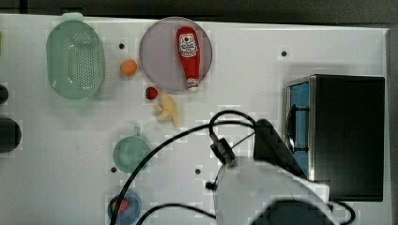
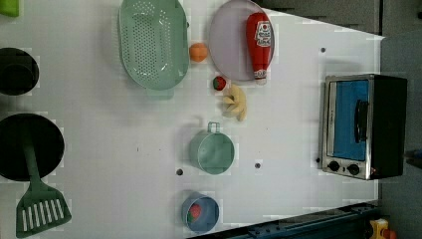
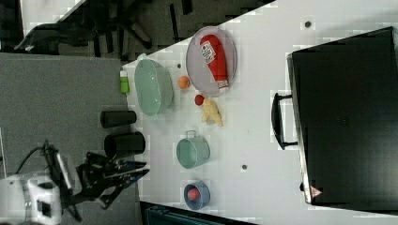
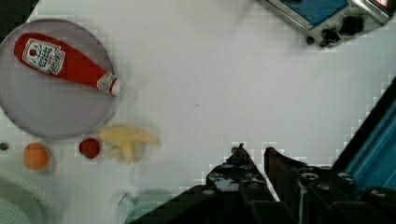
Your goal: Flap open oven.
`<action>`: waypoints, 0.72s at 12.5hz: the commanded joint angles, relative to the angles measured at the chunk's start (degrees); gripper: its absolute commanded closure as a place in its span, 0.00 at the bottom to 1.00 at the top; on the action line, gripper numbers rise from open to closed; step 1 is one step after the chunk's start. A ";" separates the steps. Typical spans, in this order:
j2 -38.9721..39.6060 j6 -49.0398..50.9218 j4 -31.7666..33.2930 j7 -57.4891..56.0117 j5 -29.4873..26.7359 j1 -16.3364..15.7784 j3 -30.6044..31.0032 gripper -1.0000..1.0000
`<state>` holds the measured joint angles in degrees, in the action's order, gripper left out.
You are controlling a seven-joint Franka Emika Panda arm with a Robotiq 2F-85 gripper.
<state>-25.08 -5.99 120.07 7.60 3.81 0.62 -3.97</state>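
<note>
gripper (image 4: 252, 156) hangs over bare white table (image 4: 224, 84), its two black fingertips (image 4: 239, 150) drawn close with a thin gap and nothing between them. going left to right in the top view: a green colander (image 1: 75, 60), a grey plate (image 1: 159, 61) bearing a red ketchup bottle (image 1: 188, 55) whose white label is too small to read, then the oven (image 1: 347, 136) at the top view's right, door shut. it looks heavy and rigid; the glass wants gentleness, so take the bar handle (image 3: 277, 121).
</note>
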 commanded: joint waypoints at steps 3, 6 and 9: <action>3.73 -6.18 3.64 -23.43 0.45 1.40 -7.08 0.82; 7.70 -12.42 5.08 -44.27 1.46 1.80 -11.94 0.82; 12.10 -20.94 5.68 -62.25 3.21 2.01 -16.11 0.82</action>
<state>-12.22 -26.19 125.22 -40.79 6.03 2.02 -19.16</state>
